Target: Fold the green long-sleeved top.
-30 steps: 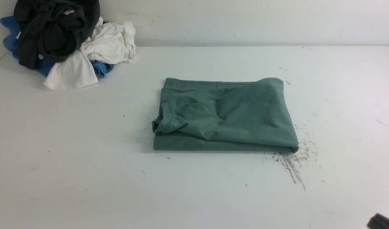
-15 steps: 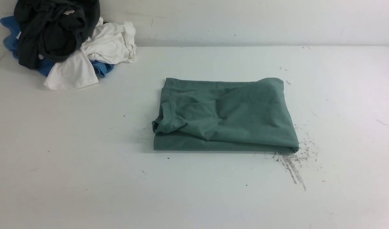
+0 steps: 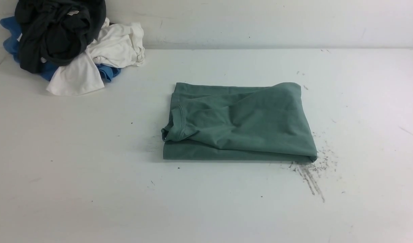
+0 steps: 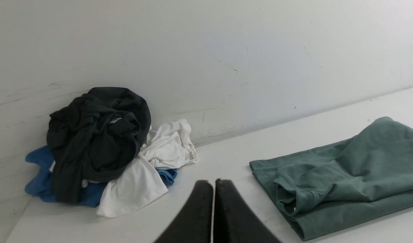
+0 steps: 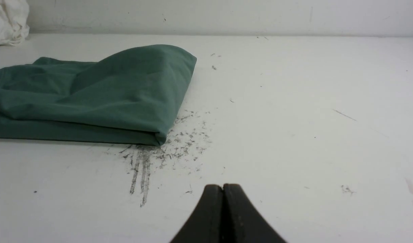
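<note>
Both hands are pressed closed and hold nothing. Seen from its own wrist camera, the left hand (image 4: pixel 213 184) has its two dark fingers (image 4: pixel 198 216) flat against each other, raised off the tabletop (image 4: pixel 226 158) and aimed toward the back wall, apart from every garment. The right hand (image 5: pixel 223 187) is likewise closed finger to finger, clear of the tabletop and touching nothing. Neither arm appears in the front view.

The green long-sleeved top (image 3: pixel 240 123) lies folded into a compact, roughly rectangular stack near the middle of the tabletop (image 3: pixel 74 152). Its ribbed neck opening (image 3: pixel 180 123) shows at the robot's-left edge of the stack, and the upper layer is somewhat rumpled, with a raised hump at the far right corner.

Dark scuff marks (image 3: pixel 311 172) streak the tabletop right at the top's near right corner; in the right wrist view these marks (image 5: pixel 152 155) lie between the top (image 5: pixel 108 87) and the right hand.

Well apart from the top, toward the far left corner against the wall, sits a heap of clothes: a black garment (image 3: pixel 57 30) on top, a white garment (image 3: pixel 101 57) beside it, and blue fabric (image 3: pixel 8 37) underneath.
</note>
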